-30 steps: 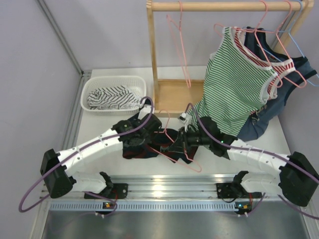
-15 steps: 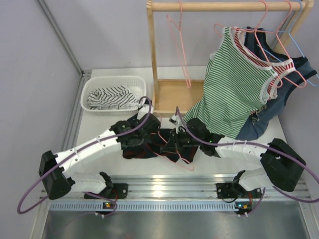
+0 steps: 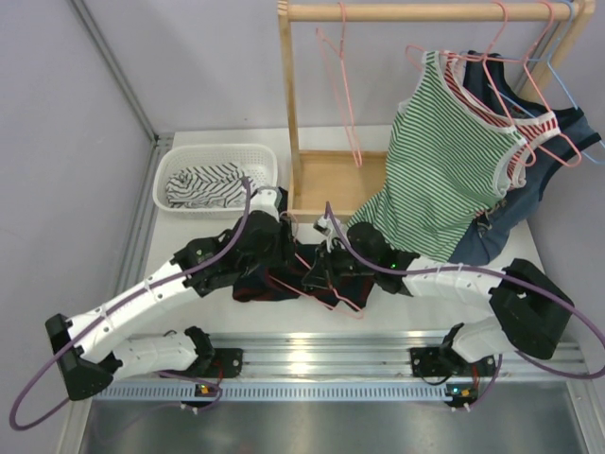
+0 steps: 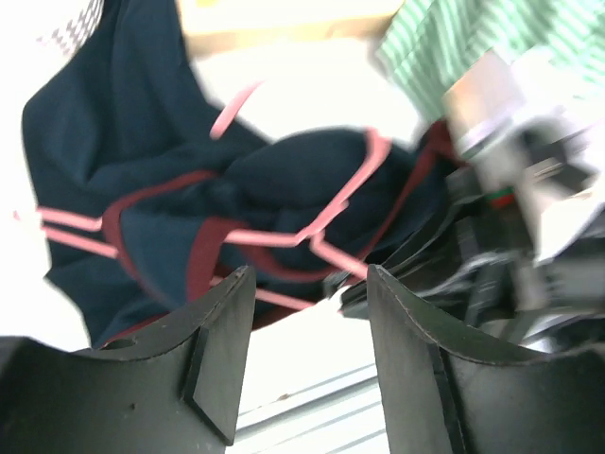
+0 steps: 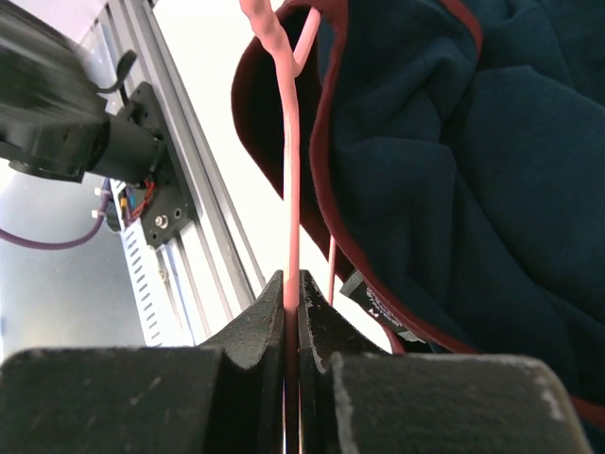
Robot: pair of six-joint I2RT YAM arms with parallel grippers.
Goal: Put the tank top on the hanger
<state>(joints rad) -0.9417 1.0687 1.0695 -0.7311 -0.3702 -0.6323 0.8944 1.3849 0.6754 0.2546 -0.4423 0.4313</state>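
The dark navy tank top [image 3: 253, 286] lies crumpled on the white table [image 3: 425, 320] between the two arms, maroon trim showing; the pink wire hanger [image 5: 290, 170] lies tangled over the cloth, though blur in the left wrist view makes it hard to tell whether it is threaded through. The right gripper [image 5: 291, 307] is pinched tight on one wire of the hanger; the left gripper [image 4: 304, 284] hovers well above the tank top, fingers spread, holding nothing.
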